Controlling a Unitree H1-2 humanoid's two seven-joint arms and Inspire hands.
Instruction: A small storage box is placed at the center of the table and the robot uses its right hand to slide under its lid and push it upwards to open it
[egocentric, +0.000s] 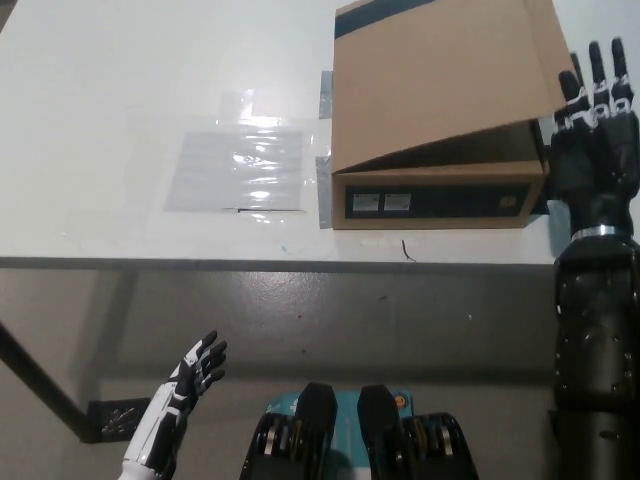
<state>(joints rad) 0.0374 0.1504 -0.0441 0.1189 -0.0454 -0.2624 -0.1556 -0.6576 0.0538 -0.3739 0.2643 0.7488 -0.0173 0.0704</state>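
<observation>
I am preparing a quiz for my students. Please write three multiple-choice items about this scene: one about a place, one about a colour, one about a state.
1. Where is the black right hand?
A. at the right end of the cardboard box
B. on the clear plastic sheet
C. below the table edge

2. What colour is the left hand?
A. black
B. white
C. brown

3. How is the lid of the box?
A. removed
B. flat shut
C. raised at the right front corner

Key: 1 A, it stands beside the box's right end. 2 B, it shows white at lower left. 3 C, a wedge-shaped gap shows under it.
</observation>
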